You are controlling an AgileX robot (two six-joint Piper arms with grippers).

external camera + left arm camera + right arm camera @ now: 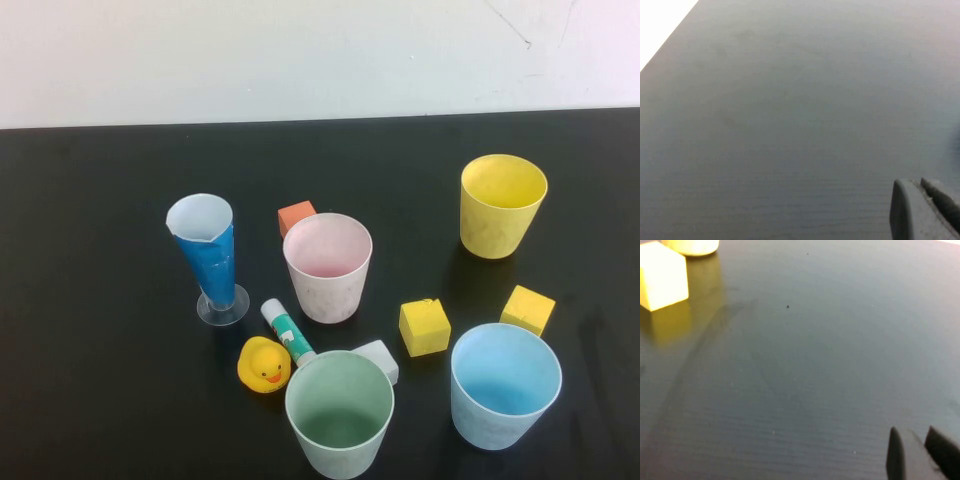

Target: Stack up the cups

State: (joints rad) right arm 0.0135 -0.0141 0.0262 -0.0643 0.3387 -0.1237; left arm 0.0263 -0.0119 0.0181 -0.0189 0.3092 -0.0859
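Four cups stand upright and apart on the black table: pink [327, 265] in the middle, green [339, 412] at the near edge, light blue [504, 383] near right, yellow [502, 204] far right. Neither arm shows in the high view. My left gripper [920, 185] hangs over bare table with its fingers together and holds nothing. My right gripper [912, 435] is also over bare table, fingers close together and empty. The yellow cup's base [692, 246] shows far off in the right wrist view.
A tall blue glass [207, 255] with a clear foot stands at the left. An orange cube [296, 217], two yellow cubes [424, 327] [528, 309], a white block [378, 358], a glue stick [287, 331] and a rubber duck [264, 364] lie among the cups.
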